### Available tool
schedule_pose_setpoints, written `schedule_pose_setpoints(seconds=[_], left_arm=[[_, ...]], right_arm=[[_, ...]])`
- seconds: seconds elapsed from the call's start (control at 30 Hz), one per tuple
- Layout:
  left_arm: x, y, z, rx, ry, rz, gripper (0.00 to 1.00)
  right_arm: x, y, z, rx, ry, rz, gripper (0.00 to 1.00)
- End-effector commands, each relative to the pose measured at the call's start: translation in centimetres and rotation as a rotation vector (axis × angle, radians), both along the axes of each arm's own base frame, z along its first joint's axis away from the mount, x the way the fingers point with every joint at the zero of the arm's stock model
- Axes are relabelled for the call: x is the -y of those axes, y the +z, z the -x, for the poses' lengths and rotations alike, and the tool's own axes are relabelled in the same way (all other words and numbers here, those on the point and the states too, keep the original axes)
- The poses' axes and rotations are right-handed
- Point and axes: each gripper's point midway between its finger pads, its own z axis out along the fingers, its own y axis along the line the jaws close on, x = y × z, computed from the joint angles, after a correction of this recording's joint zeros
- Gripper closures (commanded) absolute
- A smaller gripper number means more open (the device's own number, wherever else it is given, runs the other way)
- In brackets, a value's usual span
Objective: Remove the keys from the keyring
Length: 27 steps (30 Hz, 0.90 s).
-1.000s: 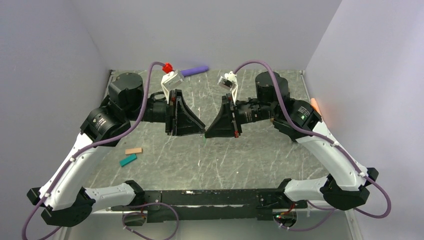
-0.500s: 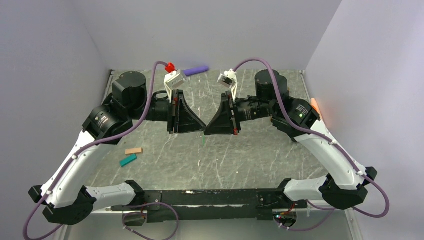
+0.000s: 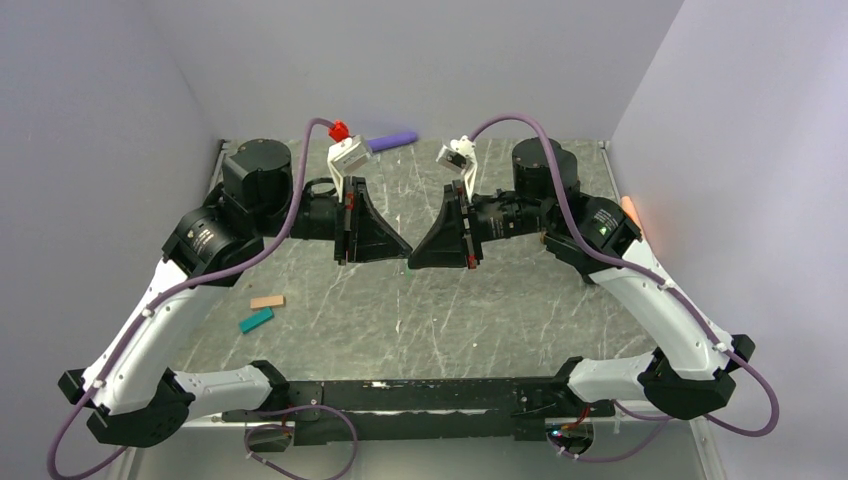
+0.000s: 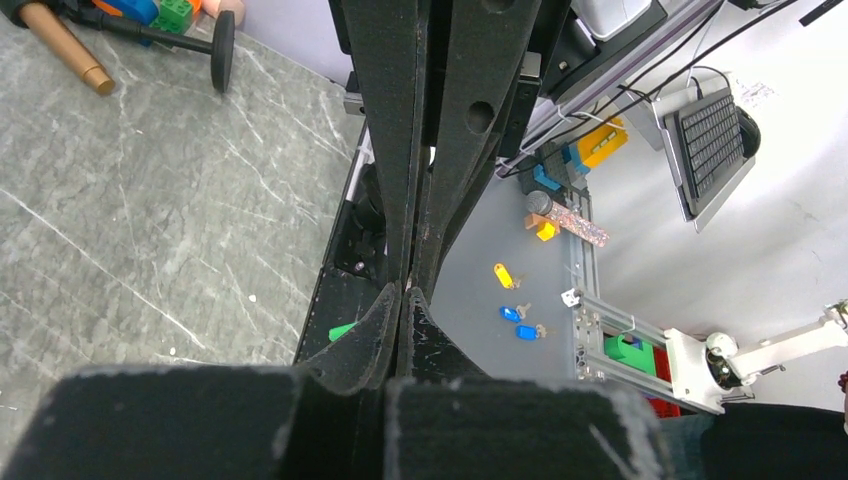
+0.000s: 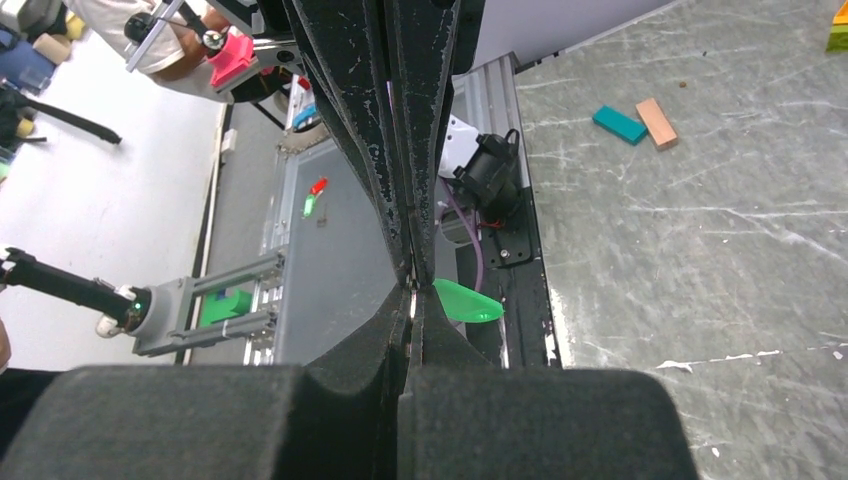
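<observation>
My left gripper (image 3: 400, 254) and right gripper (image 3: 414, 256) meet tip to tip above the middle of the table, both shut. The keys, a small bright-green tag, hang right at the meeting point. The tag shows beside my right fingertips in the right wrist view (image 5: 468, 302) and half hidden behind my left finger in the left wrist view (image 4: 343, 330). A thin metal sliver, the keyring seen edge-on, sits between the right jaws (image 5: 411, 300). The left gripper (image 4: 402, 292) pinches at the same spot. What it holds is mostly hidden.
A tan block (image 3: 267, 301) and a teal block (image 3: 256, 320) lie at the left of the marble table (image 3: 480, 320). They also show in the right wrist view: teal (image 5: 619, 124), tan (image 5: 656, 123). A purple cylinder (image 3: 390, 142) lies at the back.
Both grippers have shifted slightly toward the back, still tip to tip. The green tag, which hung below the tips before, now sits tucked up against them.
</observation>
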Motion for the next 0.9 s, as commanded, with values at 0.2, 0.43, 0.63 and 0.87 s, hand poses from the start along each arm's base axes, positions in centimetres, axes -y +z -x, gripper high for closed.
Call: schedule_pose_setpoints(seconds=[0.2, 0.43, 0.63, 0.87], left_arm=[[-0.2, 2.2, -0.9, 0.040, 0.071, 0.049, 1.00], [-0.4, 3.0, -1.2, 0.054, 0.105, 0.068, 1.00], [-0.7, 3.3, -1.2, 0.065, 0.121, 0.078, 1.00], [-0.8, 3.7, -1.0, 0.070, 0.122, 0.094, 1.00]], right_arm=[[-0.1, 4.2, 0.1, 0.092, 0.003, -0.128, 0.84], [-0.2, 4.1, 0.1, 0.079, 0.006, -0.134, 0.56], [0.0, 4.2, -0.1, 0.090, -0.012, -0.134, 0.57], [-0.2, 4.4, -0.6, 0.084, -0.038, -0.147, 0.71]])
